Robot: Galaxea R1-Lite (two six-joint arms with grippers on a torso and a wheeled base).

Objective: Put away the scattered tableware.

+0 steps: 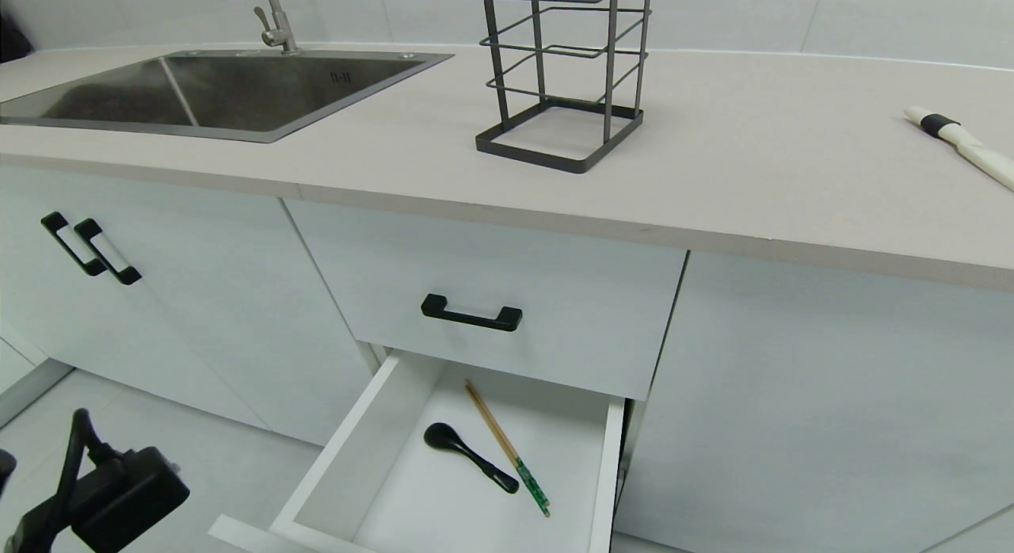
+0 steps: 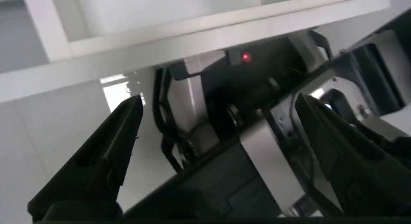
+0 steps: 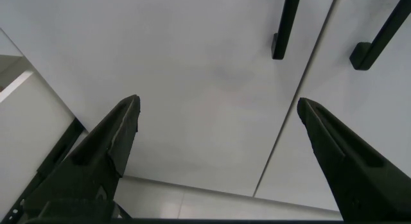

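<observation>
- The left claw (image 2: 218,102) has its dark fingers spread wide with nothing between them
- The right claw (image 3: 218,103) is likewise spread and empty, and faces white cabinet doors with black bar handles (image 3: 286,25)
- The low white drawer (image 1: 610,458) is pulled out beneath a closed drawer with a black handle (image 1: 471,313). Inside it a black plastic spoon (image 1: 471,458) and a pair of wooden chopsticks with green ends (image 1: 507,448) lie side by side, nearly touching near the spoon's handle end
- One piece looks left out: a long cream utensil with a black band (image 1: 962,141) lies on the pale bench (image 1: 752,165) at its far right, well apart from the drawer
- A dark wire rack (image 1: 531,156) stands mid-bench, with a steel sink (image 1: 261,89) to its left
- My judgement: the cream utensil is the next pick, and the job is more than half done
- Risk: the utensil is slim and rounded, so a pinch off its middle may let it tip, roll or slip out on the way
- Risk: the closed drawer front overhangs the back of the open one, so a carry that comes in too far back could knock against it
- Risk: a careless drop could land on the spoon or chopsticks and leave the piece propped on the drawer's wall, which would jam the drawer when it is pushed shut
</observation>
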